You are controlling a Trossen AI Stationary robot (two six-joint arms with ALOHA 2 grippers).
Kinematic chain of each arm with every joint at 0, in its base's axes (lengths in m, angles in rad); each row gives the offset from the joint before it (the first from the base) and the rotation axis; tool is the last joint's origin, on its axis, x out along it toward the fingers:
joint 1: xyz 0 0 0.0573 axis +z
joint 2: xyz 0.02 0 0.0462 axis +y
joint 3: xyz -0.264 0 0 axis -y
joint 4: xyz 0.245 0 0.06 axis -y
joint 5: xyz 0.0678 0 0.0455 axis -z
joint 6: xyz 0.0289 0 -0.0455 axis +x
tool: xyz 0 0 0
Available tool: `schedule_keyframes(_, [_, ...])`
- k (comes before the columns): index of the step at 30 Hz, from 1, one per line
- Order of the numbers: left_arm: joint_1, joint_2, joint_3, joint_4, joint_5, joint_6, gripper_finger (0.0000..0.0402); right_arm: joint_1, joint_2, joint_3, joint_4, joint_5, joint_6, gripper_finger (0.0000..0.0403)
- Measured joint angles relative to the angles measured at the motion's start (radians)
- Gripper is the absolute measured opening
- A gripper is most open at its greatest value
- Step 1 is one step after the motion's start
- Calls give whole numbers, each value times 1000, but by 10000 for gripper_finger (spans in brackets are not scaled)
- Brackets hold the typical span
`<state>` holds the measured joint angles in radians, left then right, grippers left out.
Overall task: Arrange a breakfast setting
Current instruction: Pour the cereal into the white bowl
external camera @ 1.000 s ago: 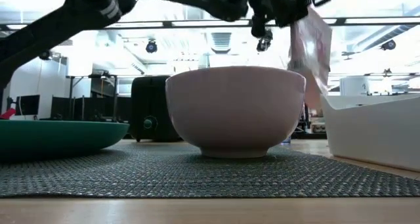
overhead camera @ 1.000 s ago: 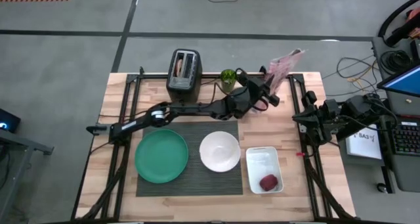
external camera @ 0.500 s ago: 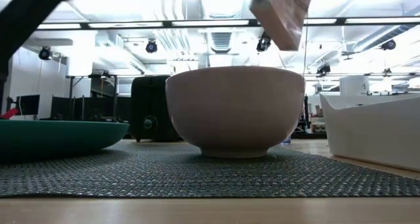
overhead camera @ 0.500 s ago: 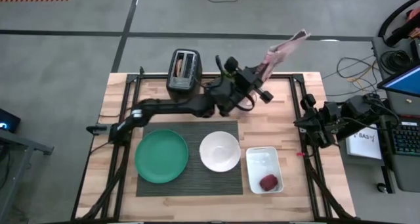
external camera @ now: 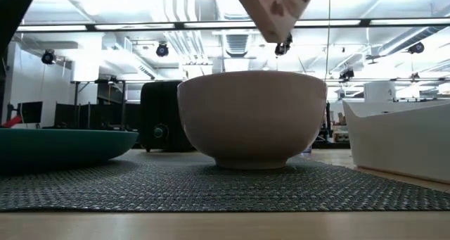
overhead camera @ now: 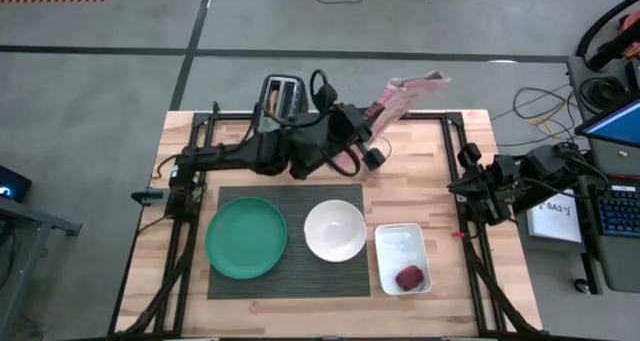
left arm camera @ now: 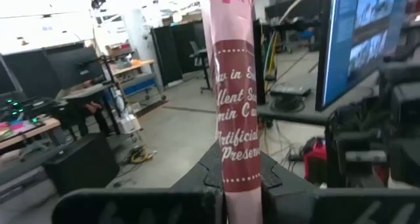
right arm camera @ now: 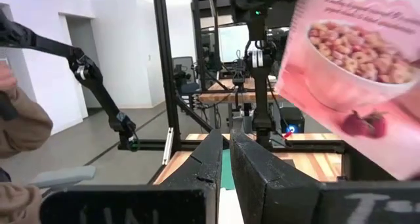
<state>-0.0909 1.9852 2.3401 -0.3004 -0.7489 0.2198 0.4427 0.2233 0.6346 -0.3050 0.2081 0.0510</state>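
My left gripper (overhead camera: 376, 113) is over the table's far middle, shut on the pink cereal box (overhead camera: 407, 87). The box also shows tilted above the white bowl in the low view (external camera: 275, 6). The round green plate (overhead camera: 246, 237) and the white bowl (overhead camera: 335, 230) rest on the dark ribbed placemat (overhead camera: 285, 281). The white rectangular dish (overhead camera: 402, 249) stands on the table to the placemat's right. The black toaster (overhead camera: 278, 93) stands at the far edge, partly behind my left arm. A clear glass shows near the table's far middle. My right gripper (overhead camera: 466, 187) is shut and empty at the table's right edge. My left gripper pinches the box between its two fingers (left arm camera: 270, 179), one on each broad face, at the box's end nearest the wrist (left arm camera: 237, 166). The box's narrow side faces the wrist camera. The box is lifted clear of the table and slants up and away from the gripper.
A dark red object (overhead camera: 409, 277) lies in the white dish. Black frame rails (overhead camera: 455, 161) run along the table's left and right sides. A laptop and keyboard (overhead camera: 618, 171) are off the table's right. Bare wood (overhead camera: 410, 181) lies between the placemat and the far edge.
My left gripper has gone up and toward the table's left edge with the cereal box. The box has risen well above the bowl and tipped over from near upright to a slant. My right arm has kept still.
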Motion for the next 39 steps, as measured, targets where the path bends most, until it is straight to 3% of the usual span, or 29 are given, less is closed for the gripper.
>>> schedule_keyframes(5, [-63, -40, -24, -69, -93, 2, 0, 0, 0, 0, 0, 0, 0, 22])
schedule_keyframes(9, [-117, -83, -110, -106, -193, -1, 0, 0, 0, 0, 0, 0, 0, 22])
schedule_keyframes(13, [-186, -186, -244, -138, -333, -48, 0, 0, 0, 0, 0, 0, 0, 22])
schedule_keyframes(20, [-348, -415, -500, -242, -409, -252, 0, 0, 0, 0, 0, 1, -1, 22])
schedule_keyframes(27, [-487, -563, -767, -242, -616, -373, 0, 0, 0, 0, 1, 2, -3, 22])
schedule_keyframes(39, [-482, -691, -1178, -239, -743, -663, 0, 0, 0, 0, 3, 3, -13, 22])
